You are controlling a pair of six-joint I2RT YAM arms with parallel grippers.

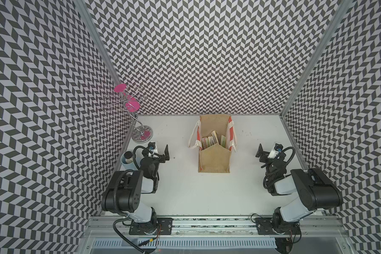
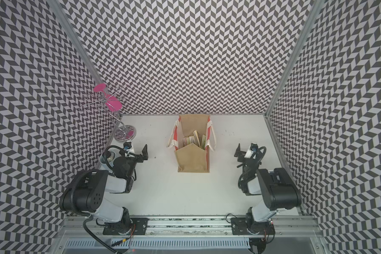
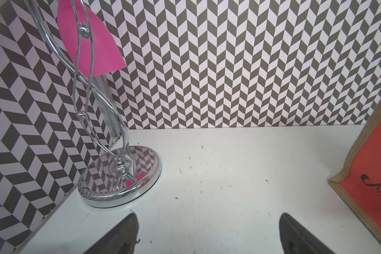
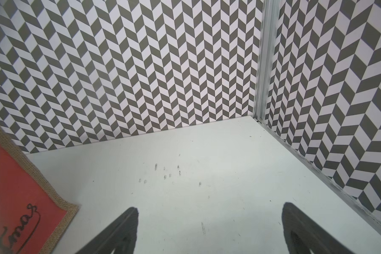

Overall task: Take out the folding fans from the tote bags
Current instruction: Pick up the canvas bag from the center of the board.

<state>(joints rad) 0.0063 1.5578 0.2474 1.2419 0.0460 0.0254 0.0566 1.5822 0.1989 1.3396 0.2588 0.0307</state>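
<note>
Fans [image 1: 208,141] stand inside bag [image 1: 213,160], well apart from left gripper [image 3: 208,214] and right gripper [image 4: 210,205] flanking it, both spread wide, empty.

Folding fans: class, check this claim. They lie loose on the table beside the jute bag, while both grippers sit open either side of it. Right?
No. The folding fans are inside the jute bag, not on the table, as both top views show. The left gripper and right gripper do sit open either side.
</note>
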